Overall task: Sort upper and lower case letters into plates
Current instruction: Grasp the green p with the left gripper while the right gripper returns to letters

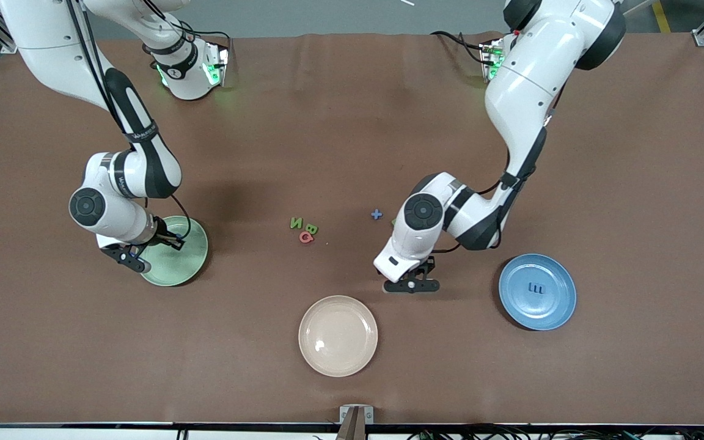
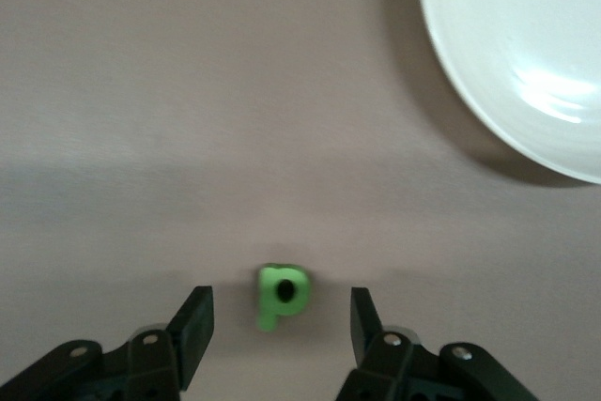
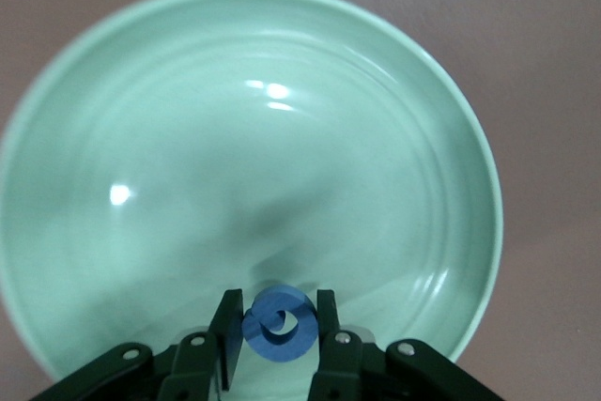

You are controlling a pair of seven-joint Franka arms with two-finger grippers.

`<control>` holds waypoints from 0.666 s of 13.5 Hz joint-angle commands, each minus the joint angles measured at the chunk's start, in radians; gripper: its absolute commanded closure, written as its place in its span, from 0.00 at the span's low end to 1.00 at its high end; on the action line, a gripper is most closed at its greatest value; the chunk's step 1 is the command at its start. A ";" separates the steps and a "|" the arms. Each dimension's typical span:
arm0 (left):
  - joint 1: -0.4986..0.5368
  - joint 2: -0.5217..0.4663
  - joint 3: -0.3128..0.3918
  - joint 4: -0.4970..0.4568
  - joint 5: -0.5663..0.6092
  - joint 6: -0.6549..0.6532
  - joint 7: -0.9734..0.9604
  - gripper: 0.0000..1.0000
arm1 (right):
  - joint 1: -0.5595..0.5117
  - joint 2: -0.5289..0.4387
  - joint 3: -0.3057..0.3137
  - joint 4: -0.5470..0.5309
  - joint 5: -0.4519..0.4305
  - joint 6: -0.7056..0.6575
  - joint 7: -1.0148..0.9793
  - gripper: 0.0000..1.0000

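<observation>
right gripper (image 3: 279,340) hangs over the mint green plate (image 1: 184,264), near its rim, fingers (image 3: 228,335) pinching a blue curled letter (image 3: 279,326) between them. the wrist view shows the plate's glossy ringed surface bare under the fingers; the front view hides the letter under the wrist.

left gripper (image 2: 282,326) is low over bare brown bench (image 1: 352,122), fingers (image 2: 192,326) spread with a small green letter p (image 2: 282,296) lying flat between them, gaps on both sides, not touching. the front view hides this p under the arm. the cream plate (image 1: 338,335) rim curves just ahead of the fingers in the wrist view, apart from the p, smooth and shiny.

blue plate (image 1: 557,305) sits toward the left arm's end, well apart from the left gripper, holding a dark blue letter e (image 1: 535,287).

loose on the bench between the two arms: a green n (image 1: 296,222), a yellow-green b (image 1: 311,228) and a red letter (image 1: 306,238) clustered close, plus a blue plus sign (image 1: 376,214) near the left arm's wrist. wide open matte bench around all plates, edges well off.
</observation>
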 commanded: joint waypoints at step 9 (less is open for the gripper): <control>-0.014 0.063 0.012 0.041 0.017 0.035 0.002 0.55 | -0.023 -0.061 0.019 -0.029 -0.014 -0.021 -0.015 0.00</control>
